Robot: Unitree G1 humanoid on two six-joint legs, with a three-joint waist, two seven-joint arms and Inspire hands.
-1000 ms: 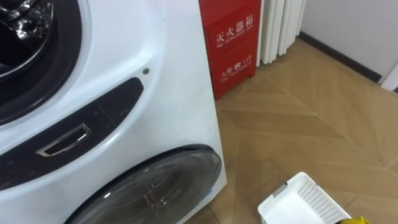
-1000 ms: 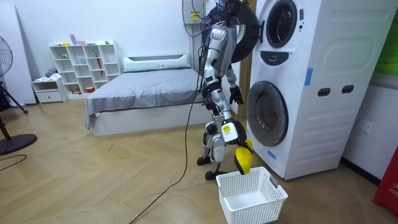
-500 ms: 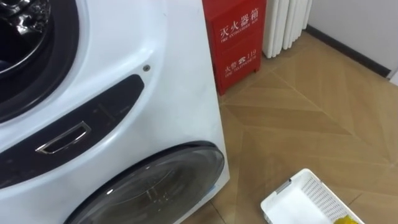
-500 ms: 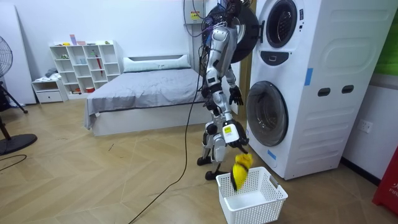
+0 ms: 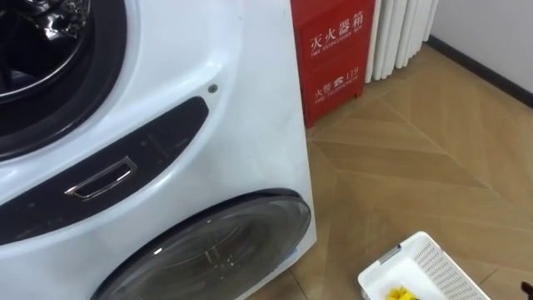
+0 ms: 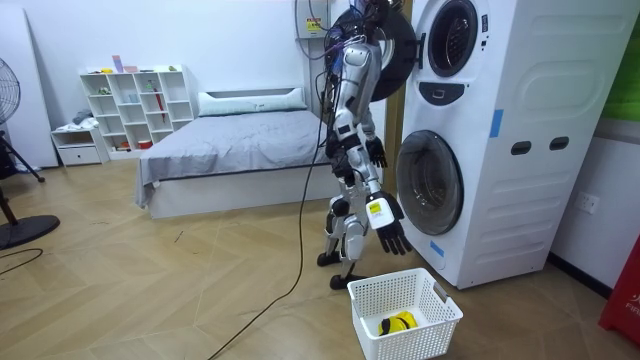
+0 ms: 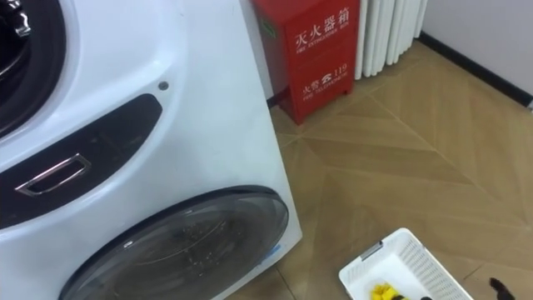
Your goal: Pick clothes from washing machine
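The room is a bedroom with a wood parquet floor (image 5: 416, 167), a grey-covered bed (image 6: 230, 140) against the far wall, and a white stacked pair of front-loading washing machines (image 6: 510, 130) beside which I stand.

1. Right hand (image 6: 392, 234): hangs low at my side, fingers spread and straight, holding nothing. It is above and near the white perforated plastic basket (image 6: 372, 296) on the floor.
2. Yellow garment (image 6: 400, 322): lies crumpled on the basket floor, clear of my hand.
3. Left hand (image 6: 376, 152): at waist height, facing the machines. It is fully open.
4. Upper drum opening (image 5: 33, 67): its dark round door (image 6: 395, 45) is swung open. What is inside the drum is too dark to make out.
5. Lower glass door (image 5: 208, 250): closed.

Step in hand, as I judge it: one item is deposited and the transfer cycle is complete.

Next move: raise the right hand to the upper drum opening, reach inside and check for further clothing. This calls for turning back from the basket toward the machine.
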